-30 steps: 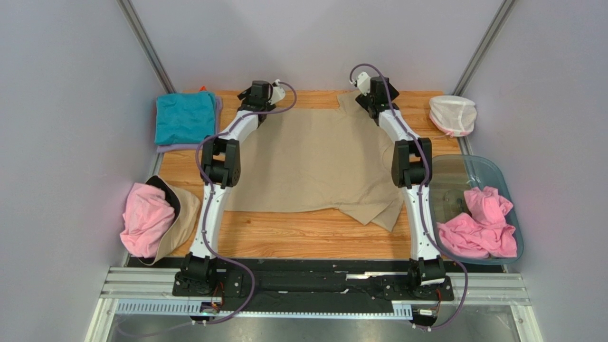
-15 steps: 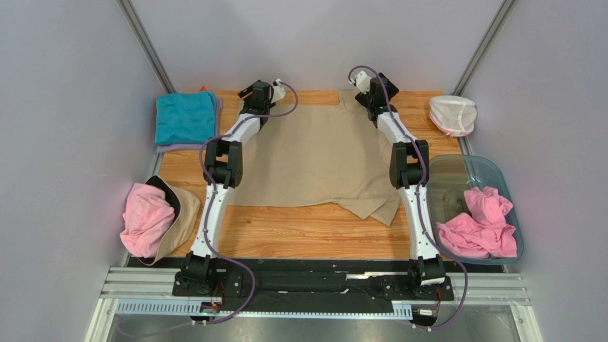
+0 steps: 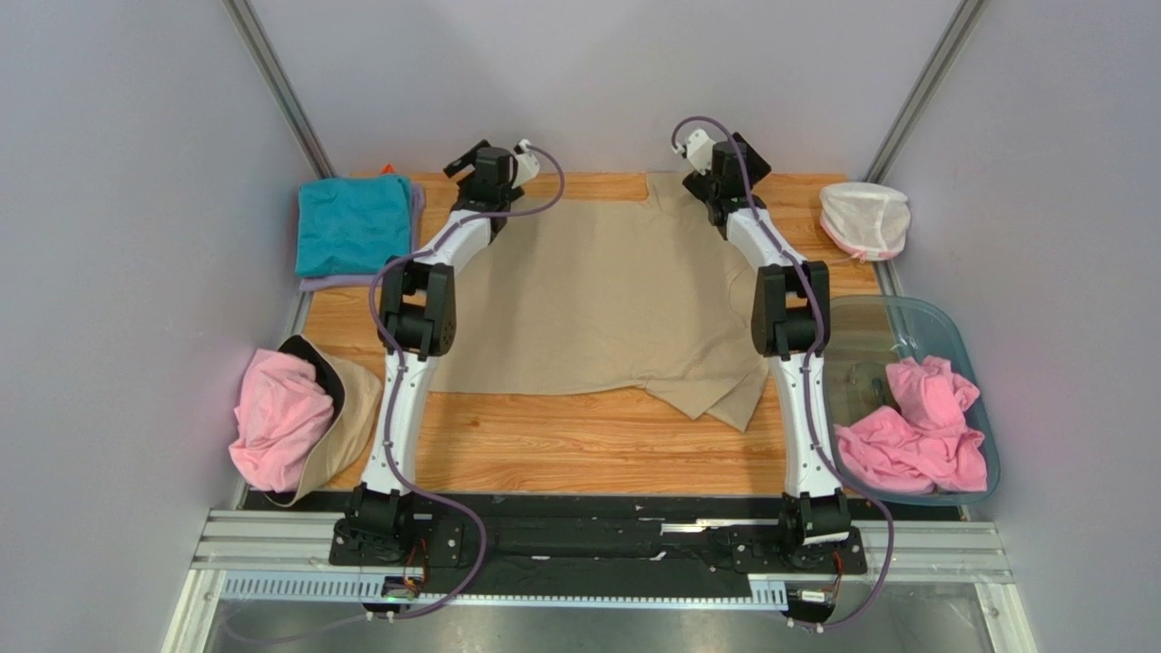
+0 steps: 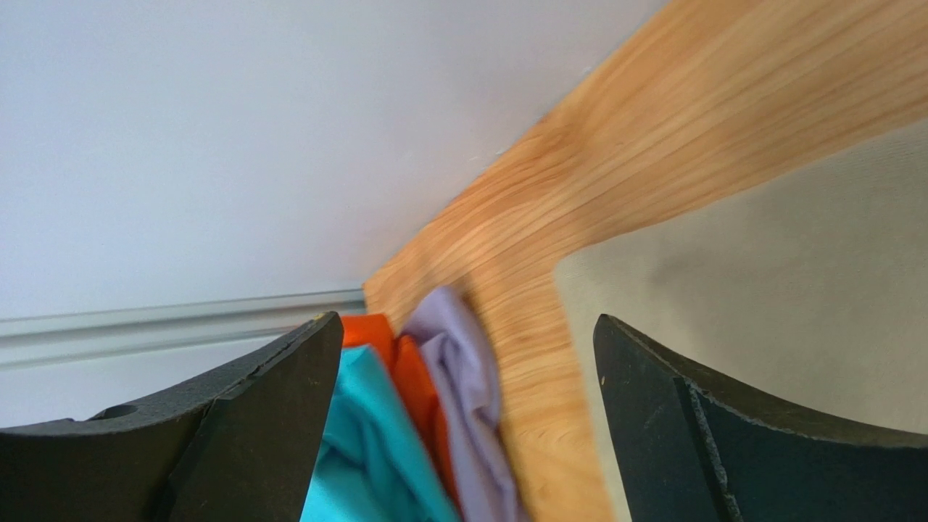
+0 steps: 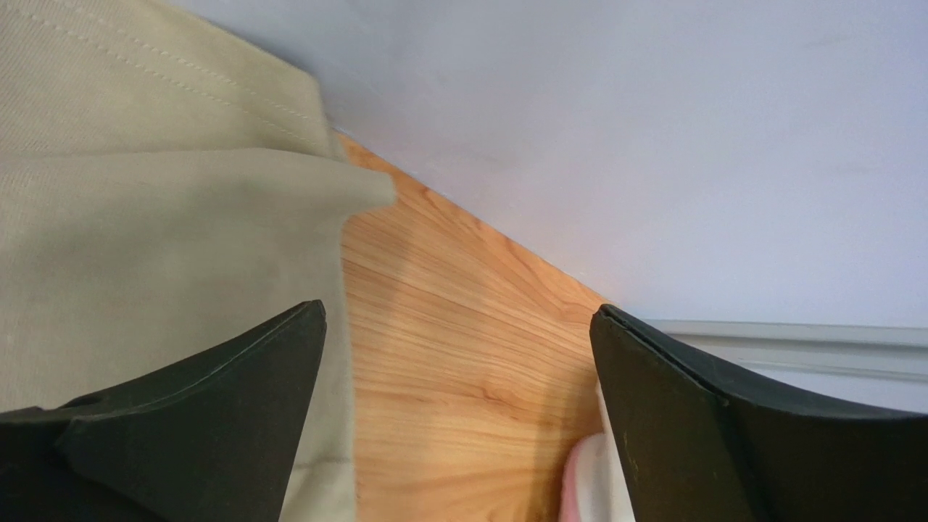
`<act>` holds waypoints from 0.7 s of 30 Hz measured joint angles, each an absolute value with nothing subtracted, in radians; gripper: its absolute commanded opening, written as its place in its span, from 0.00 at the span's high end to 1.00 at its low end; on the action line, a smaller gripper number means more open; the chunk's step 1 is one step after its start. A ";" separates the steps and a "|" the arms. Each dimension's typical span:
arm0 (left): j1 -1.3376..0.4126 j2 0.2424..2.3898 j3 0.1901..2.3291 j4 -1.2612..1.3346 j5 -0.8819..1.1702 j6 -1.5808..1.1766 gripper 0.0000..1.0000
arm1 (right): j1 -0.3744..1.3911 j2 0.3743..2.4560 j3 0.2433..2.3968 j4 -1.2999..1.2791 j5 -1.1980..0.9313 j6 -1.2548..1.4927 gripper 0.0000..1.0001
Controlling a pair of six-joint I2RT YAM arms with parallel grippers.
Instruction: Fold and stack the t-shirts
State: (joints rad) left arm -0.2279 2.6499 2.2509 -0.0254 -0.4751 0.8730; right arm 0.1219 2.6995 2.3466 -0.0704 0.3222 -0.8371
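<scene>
your left gripper (image 4: 460, 326) hangs over the far left corner of the tan t-shirt (image 3: 600, 306), jaws spread wide with nothing between them. bare table (image 3: 586, 442), the folded shirts and a corner of tan cloth show in the gap. your right gripper (image 5: 458, 313) is likewise wide apart and empty, above the wood just beside the shirt's far right corner. the tan shirt lies spread across the middle of the table (its near right edge is folded over on itself). the teal t-shirt (image 3: 352, 225) lies folded on the lilac one (image 3: 357, 283) at the far left corner. one pink t-shirt (image 3: 280, 415) sits bunched at the left edge, and more pink cloth (image 3: 913, 436) lies crumpled in the clear tub (image 3: 872, 333) on the right.
</scene>
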 measured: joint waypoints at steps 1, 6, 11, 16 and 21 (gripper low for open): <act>-0.229 2.622 2.233 -0.026 -0.478 0.872 0.05 | 0.124 2.669 2.320 -0.070 0.325 -0.834 0.01; -0.239 2.437 2.107 -0.036 -0.480 0.849 0.07 | 0.131 2.458 2.132 -0.082 0.334 -0.813 0.04; -0.263 2.127 1.846 -0.091 -0.453 0.784 0.11 | 0.158 2.111 1.775 -0.154 0.324 -0.811 0.10; -0.311 1.794 1.485 -0.136 -0.397 0.736 0.18 | 0.187 1.836 1.491 -0.367 0.264 -0.783 0.21; -0.344 1.596 1.223 -0.281 -0.286 0.683 0.19 | 0.186 1.695 1.305 -0.600 0.180 -0.751 0.23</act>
State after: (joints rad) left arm -0.3443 1.5959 1.2228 -0.2806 -0.2863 0.6830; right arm 0.1860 1.6951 1.3048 -0.6003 0.1799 -0.7509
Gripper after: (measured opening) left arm 0.811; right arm 0.774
